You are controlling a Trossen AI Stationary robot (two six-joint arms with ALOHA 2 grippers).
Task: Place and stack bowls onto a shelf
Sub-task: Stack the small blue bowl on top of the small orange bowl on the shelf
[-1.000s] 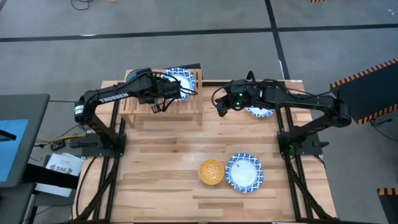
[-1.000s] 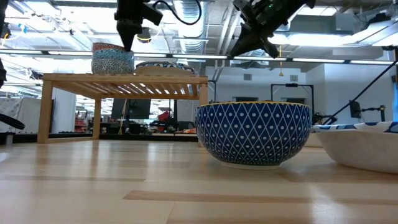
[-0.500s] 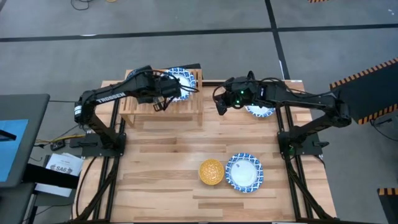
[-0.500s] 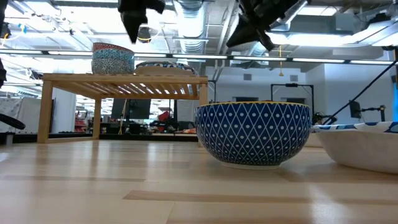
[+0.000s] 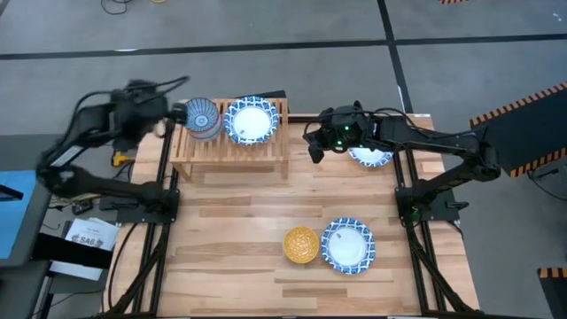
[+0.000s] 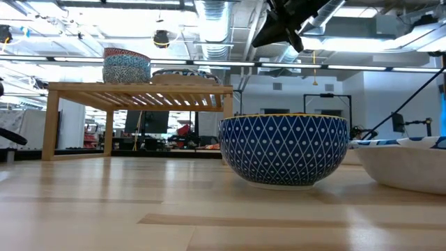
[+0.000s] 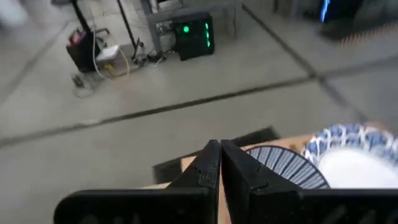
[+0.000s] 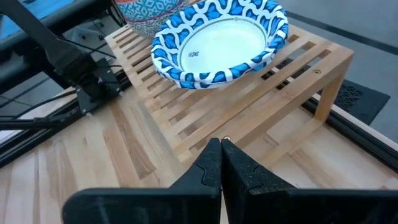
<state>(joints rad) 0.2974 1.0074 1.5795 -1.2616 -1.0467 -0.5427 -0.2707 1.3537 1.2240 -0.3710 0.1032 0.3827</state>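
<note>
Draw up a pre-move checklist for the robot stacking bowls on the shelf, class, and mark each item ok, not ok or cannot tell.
1. Left gripper empty and shut: ok; it is off the table's left edge.
2. Right gripper empty and shut: ok; it hangs between the shelf and the blue-and-white bowl at the table's back right.
3. Free room on the shelf: ok; only a stack of two small patterned bowls and a wide blue-and-white bowl sit on it.
4. Bowls left to fetch: ok; a yellow bowl and a wide bowl wait near the front.
5. Shelf bowls sitting steady: cannot tell.
</note>
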